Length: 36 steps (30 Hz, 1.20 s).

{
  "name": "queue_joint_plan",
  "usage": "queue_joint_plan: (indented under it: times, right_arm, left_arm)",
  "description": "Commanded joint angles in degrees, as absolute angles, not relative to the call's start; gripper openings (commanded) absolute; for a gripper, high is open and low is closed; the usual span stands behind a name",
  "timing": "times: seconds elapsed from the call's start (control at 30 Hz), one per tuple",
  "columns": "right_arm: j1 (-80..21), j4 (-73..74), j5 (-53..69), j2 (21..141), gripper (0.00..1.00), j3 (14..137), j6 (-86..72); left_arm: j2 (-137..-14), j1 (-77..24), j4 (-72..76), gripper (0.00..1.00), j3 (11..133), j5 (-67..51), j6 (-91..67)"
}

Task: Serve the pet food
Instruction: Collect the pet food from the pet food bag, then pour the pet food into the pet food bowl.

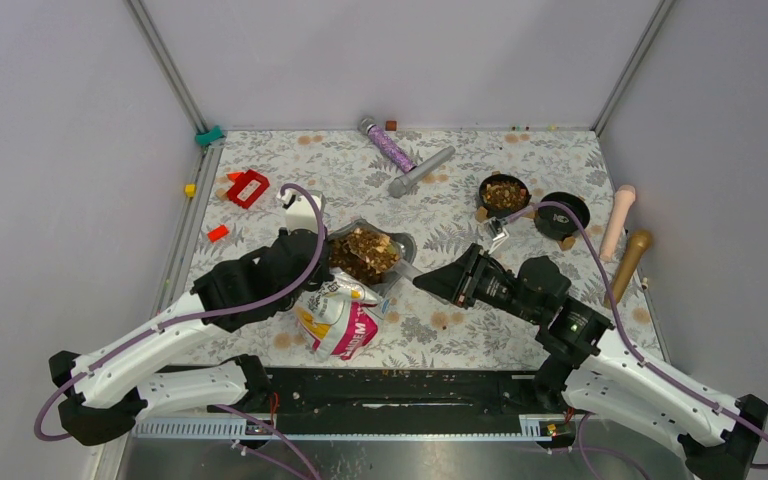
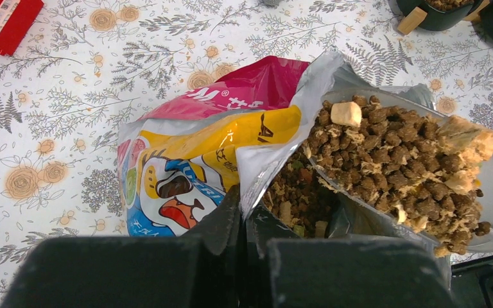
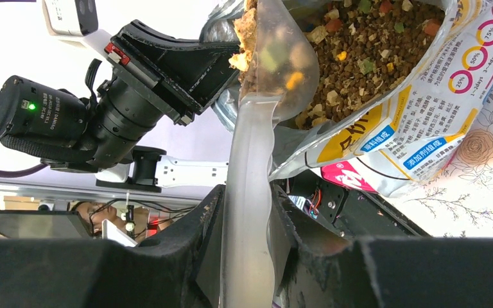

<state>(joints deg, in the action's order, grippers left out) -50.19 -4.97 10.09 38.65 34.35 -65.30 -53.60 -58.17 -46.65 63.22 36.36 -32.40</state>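
Kibble (image 2: 391,160), brown and tan, is heaped on a clear scoop (image 1: 400,262) held level at the open mouth of the bag (image 2: 186,160), and more of it fills the bag's silver-lined inside. The bag, yellow, white and magenta with a cartoon face, is held mouth up over the floral table (image 1: 440,330), just in front of the arm bases.

The left gripper (image 2: 247,224) is clamped tight on the bag's torn upper edge, holding the mouth open. The right gripper (image 3: 247,218) comes in from the right, its fingers closed around the scoop's long translucent handle.

Well apart, toward the far right, two round black bowls sit side by side: the left bowl (image 1: 503,192) already holds kibble, while the right bowl (image 1: 563,212) looks dark inside. A red block (image 1: 248,187) lies at the far left.
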Motion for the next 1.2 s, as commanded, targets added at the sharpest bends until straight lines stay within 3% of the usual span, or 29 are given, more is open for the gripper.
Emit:
queue_joint_plan:
  times: [0.0, 0.4, 1.0, 1.17]
  right_arm:
    - [-49.92, -7.03, 8.13, 38.33, 0.0, 34.72, -65.79]
    - [-49.92, -13.51, 13.09, 44.23, 0.0, 35.22, -66.87]
    - [-49.86, -35.62, 1.84, 52.61, 0.0, 32.76, -71.14]
    - [-49.83, -32.35, 2.11, 51.07, 0.0, 33.51, -68.37]
  left_arm:
    - [-51.77, -59.5, -39.24, 0.0, 65.52, 34.74, -33.23]
    - [-51.53, -59.67, -39.2, 0.0, 65.58, 34.67, -33.24]
    - [-51.11, -60.2, -38.94, 0.0, 65.62, 34.19, -32.74]
    - [-50.6, -60.3, -38.94, 0.0, 65.54, 34.65, -32.62]
